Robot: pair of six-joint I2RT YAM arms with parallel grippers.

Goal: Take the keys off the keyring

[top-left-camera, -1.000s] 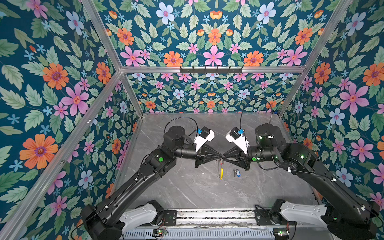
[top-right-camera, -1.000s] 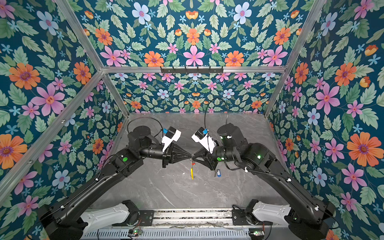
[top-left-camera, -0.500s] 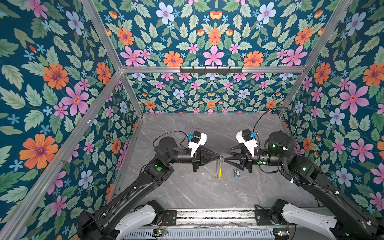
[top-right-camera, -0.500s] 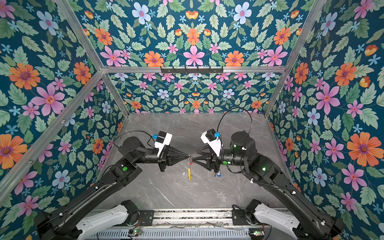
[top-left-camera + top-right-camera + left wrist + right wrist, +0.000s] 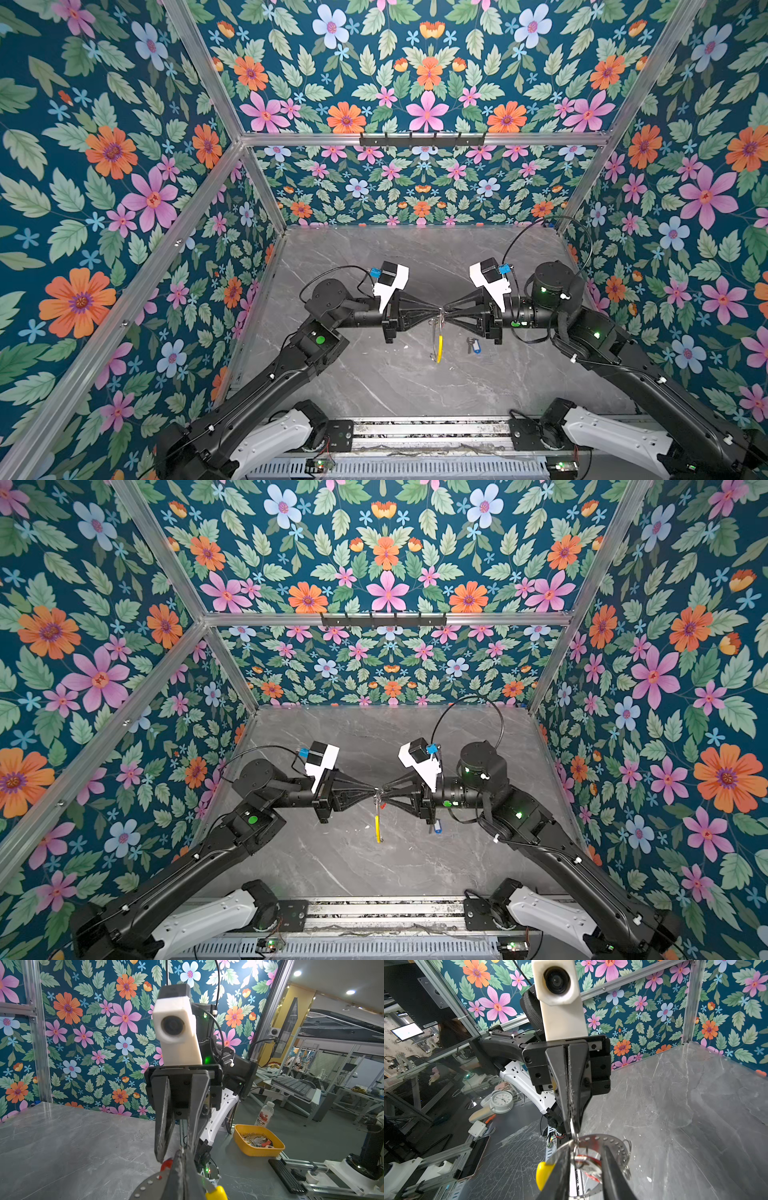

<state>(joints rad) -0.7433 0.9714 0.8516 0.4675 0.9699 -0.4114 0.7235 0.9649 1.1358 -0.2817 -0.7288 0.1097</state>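
Two arms stood tip to tip over the middle of the grey table (image 5: 374, 257), the left gripper (image 5: 438, 309) and right gripper (image 5: 446, 311) forming a bar from left to right; the keyring (image 5: 437, 338) hung edge-on under their junction, in the way of a pass beneath; a blue-tagged key (image 5: 473, 345) lay just right of it, below the right gripper; the far half lay bare to the floral wall (image 5: 415, 187); side walls (image 5: 249, 291) hemmed the table left and right; a bare near stretch ran between the forearms to the metal rail (image 5: 415, 432).
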